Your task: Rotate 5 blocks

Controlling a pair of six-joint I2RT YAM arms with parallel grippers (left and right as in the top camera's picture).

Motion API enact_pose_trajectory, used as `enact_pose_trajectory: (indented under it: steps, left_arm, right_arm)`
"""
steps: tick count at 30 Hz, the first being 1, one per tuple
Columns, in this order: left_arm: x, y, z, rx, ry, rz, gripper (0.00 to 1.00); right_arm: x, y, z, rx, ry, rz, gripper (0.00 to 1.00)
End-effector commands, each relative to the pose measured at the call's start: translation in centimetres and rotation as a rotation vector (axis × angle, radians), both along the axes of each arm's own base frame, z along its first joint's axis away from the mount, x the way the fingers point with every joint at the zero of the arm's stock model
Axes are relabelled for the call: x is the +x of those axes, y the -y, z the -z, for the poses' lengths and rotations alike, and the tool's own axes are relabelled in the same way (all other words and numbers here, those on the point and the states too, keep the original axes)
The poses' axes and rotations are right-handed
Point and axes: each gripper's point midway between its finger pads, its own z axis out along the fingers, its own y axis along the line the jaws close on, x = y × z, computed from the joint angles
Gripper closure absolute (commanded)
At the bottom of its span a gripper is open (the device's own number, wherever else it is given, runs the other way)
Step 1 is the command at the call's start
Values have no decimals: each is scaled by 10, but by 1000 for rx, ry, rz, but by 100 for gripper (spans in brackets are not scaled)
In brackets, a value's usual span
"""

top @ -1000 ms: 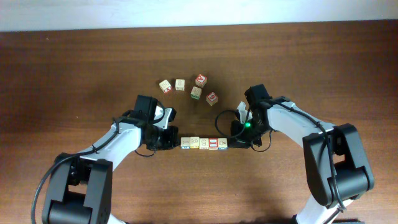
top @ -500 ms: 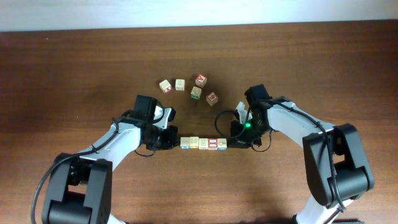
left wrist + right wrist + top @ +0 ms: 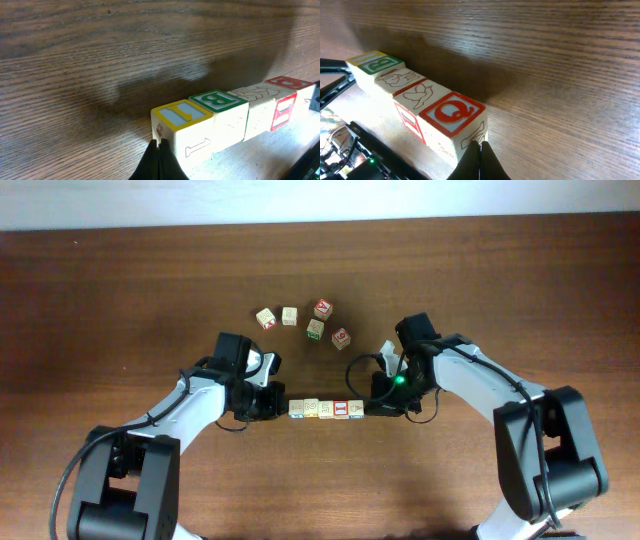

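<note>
Five pale wooden blocks (image 3: 327,410) lie side by side in a row on the brown table. My left gripper (image 3: 277,406) is shut, and its tips (image 3: 160,146) touch the yellow-framed end block (image 3: 182,120). After that one come a green B block (image 3: 218,100), a pale line-drawn block (image 3: 257,93) and a red-framed one (image 3: 289,83). My right gripper (image 3: 374,407) is also shut, its tips (image 3: 481,146) against the red Q block (image 3: 453,113) at the row's other end. Neither gripper holds anything.
Several loose cubes sit behind the row: a pale pair (image 3: 277,317), a red-printed cube (image 3: 322,308), a green-printed cube (image 3: 315,329) and another red-printed one (image 3: 341,337). The table's far edge (image 3: 320,224) meets a white surface.
Hardly anything: the row and both shut grippers look shifted a touch toward the far side, and the right arm's rear link has moved slightly.
</note>
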Motion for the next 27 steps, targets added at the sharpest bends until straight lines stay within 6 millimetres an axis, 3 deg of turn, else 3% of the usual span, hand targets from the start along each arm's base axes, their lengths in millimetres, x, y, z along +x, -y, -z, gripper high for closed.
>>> enact_pose_trajectory:
  steps: [1, 27]
  left_arm:
    - [-6, 6, 1, -36, -12, 27, 100]
    - [-4, 7, 0, -41, -5, 28, 100]
  right_arm:
    - [-1, -10, -21, 60, 42, -23, 96]
    - [7, -53, -62, 17, 136, -130, 96]
